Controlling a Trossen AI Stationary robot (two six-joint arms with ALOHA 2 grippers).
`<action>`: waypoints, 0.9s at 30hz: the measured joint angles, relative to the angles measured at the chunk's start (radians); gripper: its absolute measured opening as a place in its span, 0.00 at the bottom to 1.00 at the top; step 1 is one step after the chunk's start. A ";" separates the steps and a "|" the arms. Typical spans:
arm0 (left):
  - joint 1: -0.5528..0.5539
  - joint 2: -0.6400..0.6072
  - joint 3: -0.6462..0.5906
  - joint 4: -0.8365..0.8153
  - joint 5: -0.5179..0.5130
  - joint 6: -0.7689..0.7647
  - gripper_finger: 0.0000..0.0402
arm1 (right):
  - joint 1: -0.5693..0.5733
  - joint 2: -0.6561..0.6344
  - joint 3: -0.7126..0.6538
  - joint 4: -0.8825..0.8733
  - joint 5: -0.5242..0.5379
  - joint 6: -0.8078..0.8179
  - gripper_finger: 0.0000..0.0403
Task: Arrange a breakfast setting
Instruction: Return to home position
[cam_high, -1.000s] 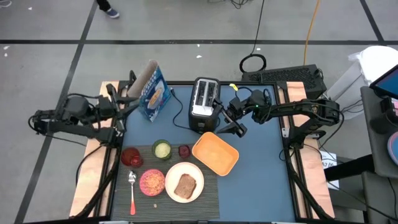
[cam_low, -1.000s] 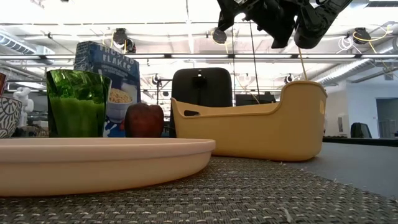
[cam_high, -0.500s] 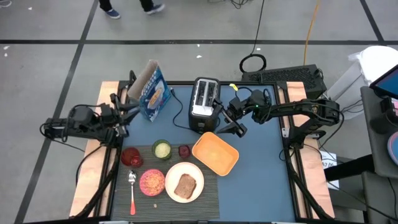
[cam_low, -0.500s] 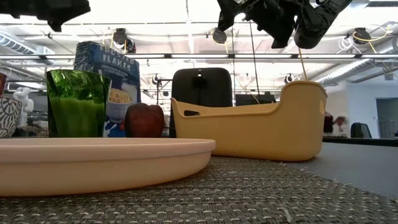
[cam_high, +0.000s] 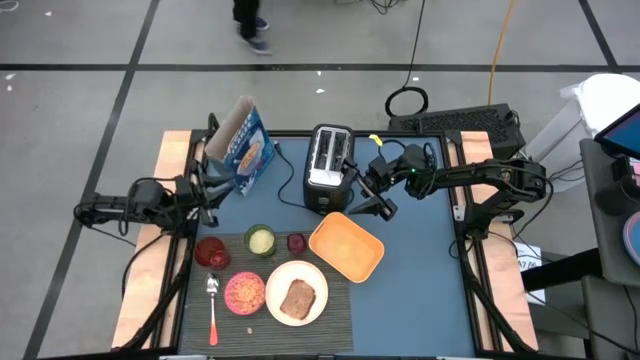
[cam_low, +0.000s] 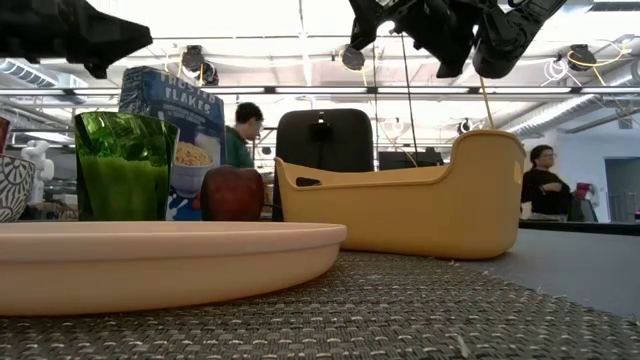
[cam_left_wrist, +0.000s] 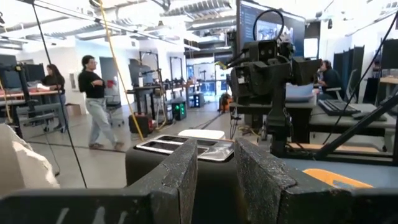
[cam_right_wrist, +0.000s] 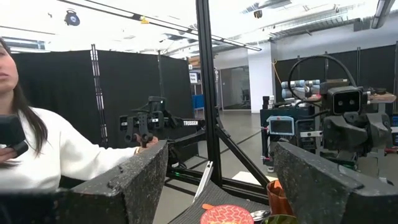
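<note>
My left gripper (cam_high: 207, 187) hovers at the table's left edge beside the cereal box (cam_high: 243, 150), arm stretched out, fingers only a little apart, empty. On the mat (cam_high: 340, 310) lie the glass (cam_high: 211, 252), spoon (cam_high: 213, 300), bowl (cam_high: 244, 292), and toast (cam_high: 298, 298) on its plate (cam_high: 275, 280). The glass is, I think, slippery and fragile; better to grip it low. My right gripper (cam_high: 372, 195) hangs wide open by the toaster (cam_high: 328, 165).

Dark ribbed placemat (cam_high: 340, 312), lower centre-left: round pale plate (cam_high: 318, 279) carrying a toast slice (cam_high: 297, 299), pink bowl (cam_high: 245, 291) to its left, red-handled spoon (cam_high: 212, 308) leftmost, small green cup (cam_high: 260, 240) and red glass (cam_high: 211, 252) above.
</note>
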 joint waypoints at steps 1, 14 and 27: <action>0.000 0.000 -0.012 0.020 0.000 0.000 0.29 | 0.000 0.000 0.000 0.000 0.000 0.000 0.70; 0.000 0.001 -0.182 0.201 0.000 -0.007 0.29 | -0.008 -0.052 0.000 -0.019 -0.001 0.013 0.70; 0.000 0.001 -0.182 0.175 0.000 0.005 0.29 | -0.123 -0.517 0.000 -0.615 -0.004 -0.090 0.61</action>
